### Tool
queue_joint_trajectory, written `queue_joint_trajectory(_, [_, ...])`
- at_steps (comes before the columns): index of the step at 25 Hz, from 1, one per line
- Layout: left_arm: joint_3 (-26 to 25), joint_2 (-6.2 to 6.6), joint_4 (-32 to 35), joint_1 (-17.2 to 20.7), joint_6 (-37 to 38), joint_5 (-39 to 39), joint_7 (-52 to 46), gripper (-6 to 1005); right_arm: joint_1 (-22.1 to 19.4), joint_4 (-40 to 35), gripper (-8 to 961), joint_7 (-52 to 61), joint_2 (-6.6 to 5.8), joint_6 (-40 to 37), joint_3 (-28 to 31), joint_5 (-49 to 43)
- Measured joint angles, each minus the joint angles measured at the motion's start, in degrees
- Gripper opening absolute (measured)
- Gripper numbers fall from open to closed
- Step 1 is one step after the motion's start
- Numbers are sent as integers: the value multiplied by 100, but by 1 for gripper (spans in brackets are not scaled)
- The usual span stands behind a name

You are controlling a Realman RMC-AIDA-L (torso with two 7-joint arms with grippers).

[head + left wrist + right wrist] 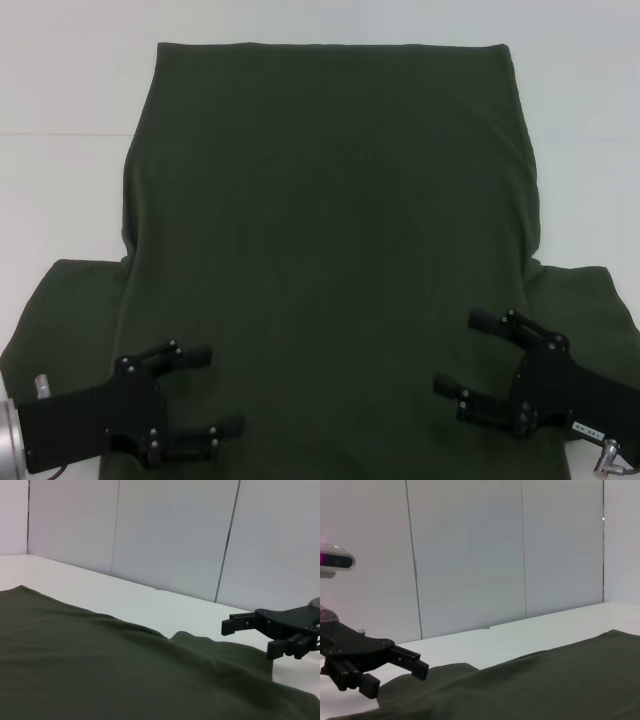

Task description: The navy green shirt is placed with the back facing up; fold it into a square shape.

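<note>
Head view: navy green shirt (330, 250) flat, left gripper (212, 390) & right gripper (458, 352) fingers apart.

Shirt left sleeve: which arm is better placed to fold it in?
Left, probably. The left gripper hangs open over the navy green shirt beside that sleeve; the right gripper is across the cloth.

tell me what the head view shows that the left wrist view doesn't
Only the head view shows most of the large dark olive-green cloth T-shirt spread flat, plain side up, both short sleeves out, with the left tool open over its near left part.

Unlike the head view, the left wrist view shows the pale panelled wall behind the white table.

Both show the shirt, the table and the right tool, open above the shirt near the right sleeve.
</note>
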Motion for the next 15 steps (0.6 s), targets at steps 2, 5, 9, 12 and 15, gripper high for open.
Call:
queue_joint_trajectory(2, [-4, -1, 0, 0, 0, -4, -1, 932, 0, 0, 945, 0, -1, 3, -11, 0])
queue_joint_trajectory(5, [-10, -2, 0, 2, 0, -17, -2, 932, 0, 0, 945, 0, 4, 8, -17, 0])
queue_joint_trajectory(9, [-13, -2, 0, 2, 0, -24, -3, 933, -6, 0, 945, 0, 6, 10, -17, 0])
queue_joint_trajectory(12, [-16, -2, 0, 2, -1, -24, -3, 933, -7, 1, 945, 0, 7, 10, -17, 0])
queue_joint_trajectory(15, [-17, -2, 0, 9, -3, -24, -3, 933, -9, 0, 945, 0, 7, 17, -15, 0])
